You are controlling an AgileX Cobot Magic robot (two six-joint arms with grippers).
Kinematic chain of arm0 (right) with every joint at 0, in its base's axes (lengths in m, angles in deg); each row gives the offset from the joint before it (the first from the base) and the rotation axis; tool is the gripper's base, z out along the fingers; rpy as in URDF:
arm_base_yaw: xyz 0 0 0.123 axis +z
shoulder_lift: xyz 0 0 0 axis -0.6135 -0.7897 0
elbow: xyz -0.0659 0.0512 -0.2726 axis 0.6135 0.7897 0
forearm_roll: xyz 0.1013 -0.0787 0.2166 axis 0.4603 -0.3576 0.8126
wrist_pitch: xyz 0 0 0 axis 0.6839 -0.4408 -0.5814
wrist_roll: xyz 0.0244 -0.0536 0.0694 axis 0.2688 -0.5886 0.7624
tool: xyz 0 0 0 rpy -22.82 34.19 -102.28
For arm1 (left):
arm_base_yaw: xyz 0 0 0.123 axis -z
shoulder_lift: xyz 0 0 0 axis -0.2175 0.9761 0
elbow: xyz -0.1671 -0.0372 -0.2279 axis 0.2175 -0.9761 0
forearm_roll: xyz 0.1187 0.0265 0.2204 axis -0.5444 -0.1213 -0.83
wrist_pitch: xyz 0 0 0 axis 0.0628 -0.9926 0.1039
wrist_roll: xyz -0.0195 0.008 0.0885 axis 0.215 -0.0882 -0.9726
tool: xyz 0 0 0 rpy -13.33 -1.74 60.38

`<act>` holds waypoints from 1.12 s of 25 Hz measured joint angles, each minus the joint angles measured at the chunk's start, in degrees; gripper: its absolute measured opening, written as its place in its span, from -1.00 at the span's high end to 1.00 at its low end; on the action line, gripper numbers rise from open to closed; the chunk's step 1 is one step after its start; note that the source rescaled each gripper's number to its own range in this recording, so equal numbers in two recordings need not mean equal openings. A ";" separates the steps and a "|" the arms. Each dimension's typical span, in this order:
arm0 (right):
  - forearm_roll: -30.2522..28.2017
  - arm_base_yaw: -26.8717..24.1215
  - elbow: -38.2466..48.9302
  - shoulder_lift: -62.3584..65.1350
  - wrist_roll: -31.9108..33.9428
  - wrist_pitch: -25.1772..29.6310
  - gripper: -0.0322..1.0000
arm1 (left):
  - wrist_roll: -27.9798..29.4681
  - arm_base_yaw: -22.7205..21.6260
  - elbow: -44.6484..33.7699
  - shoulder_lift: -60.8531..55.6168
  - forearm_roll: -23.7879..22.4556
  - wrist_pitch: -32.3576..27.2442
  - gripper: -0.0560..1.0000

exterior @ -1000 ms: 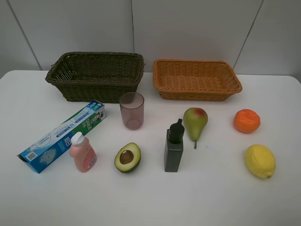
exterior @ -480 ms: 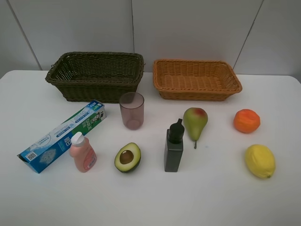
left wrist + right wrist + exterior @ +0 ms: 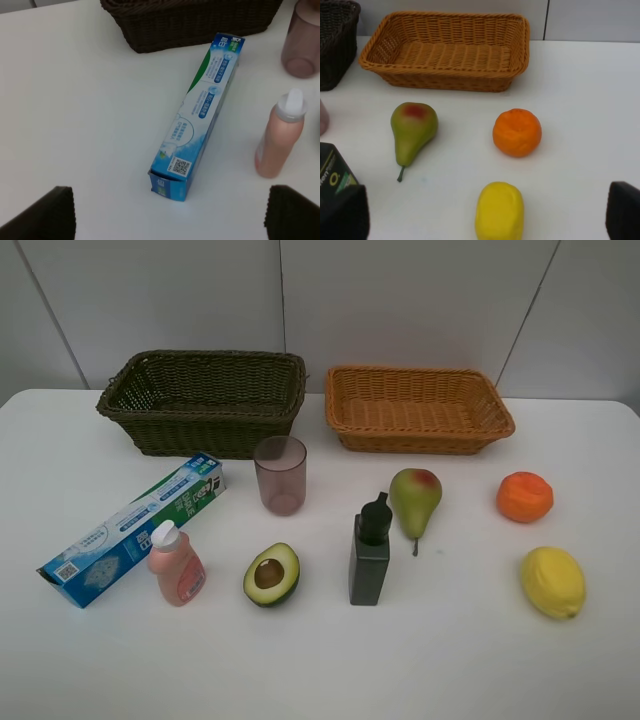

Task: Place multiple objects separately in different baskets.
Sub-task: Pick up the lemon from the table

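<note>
On the white table stand a dark olive basket (image 3: 203, 400) and an orange-tan basket (image 3: 417, 408), both empty. In front lie the toothpaste box (image 3: 135, 528), pink pump bottle (image 3: 176, 564), pinkish cup (image 3: 280, 475), halved avocado (image 3: 271, 574), dark square bottle (image 3: 369, 550), pear (image 3: 414, 498), orange (image 3: 524, 496) and lemon (image 3: 552, 581). Neither arm shows in the exterior view. My left gripper (image 3: 169, 200) is open above the toothpaste box (image 3: 200, 110), beside the pump bottle (image 3: 280, 137). My right gripper (image 3: 482, 202) is open over the lemon (image 3: 499, 212), near the orange (image 3: 517, 132) and pear (image 3: 412, 127).
A grey panelled wall rises behind the baskets. The table's front strip lies below the objects. The cup (image 3: 301, 45) and dark basket (image 3: 190, 20) show at the edge of the left wrist view, and the orange-tan basket (image 3: 447, 50) in the right wrist view.
</note>
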 joint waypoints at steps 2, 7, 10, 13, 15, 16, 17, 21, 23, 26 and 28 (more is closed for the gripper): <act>0.00 0.00 0.00 0.00 0.00 0.00 -1.00 | 0.00 0.00 0.00 0.00 0.00 0.00 -1.00; 0.00 0.00 0.00 0.00 0.00 0.00 -1.00 | 0.00 0.00 0.00 0.00 0.00 0.00 -1.00; 0.00 0.00 0.00 0.00 0.00 0.00 -1.00 | 0.00 0.00 0.00 0.00 0.00 0.00 -1.00; 0.00 0.00 0.00 0.00 0.00 0.00 -1.00 | 0.00 0.00 0.00 0.00 0.00 0.00 -1.00; 0.00 0.00 0.00 0.00 0.00 0.00 -1.00 | 0.00 0.00 0.00 0.00 0.00 0.00 -1.00; 0.00 0.00 0.00 0.00 0.00 0.00 -1.00 | 0.00 0.00 0.00 0.00 0.00 0.00 -1.00; 0.00 0.00 0.00 0.00 0.00 0.00 -1.00 | 0.00 0.00 0.00 0.00 0.00 0.00 -1.00; -0.50 0.00 0.00 0.00 1.44 0.00 -1.00 | 0.00 0.00 0.00 0.00 0.00 0.00 -1.00; -1.66 0.00 0.00 0.00 3.07 0.00 -1.00 | 0.00 0.00 0.00 0.00 0.00 0.00 -1.00; -3.40 0.00 0.00 0.00 5.40 0.00 -1.00 | 0.00 0.00 0.00 0.00 0.00 0.00 -1.00; -4.28 0.00 0.00 -0.08 6.65 0.05 -1.00 | 0.00 0.00 0.00 0.00 0.00 0.00 -1.00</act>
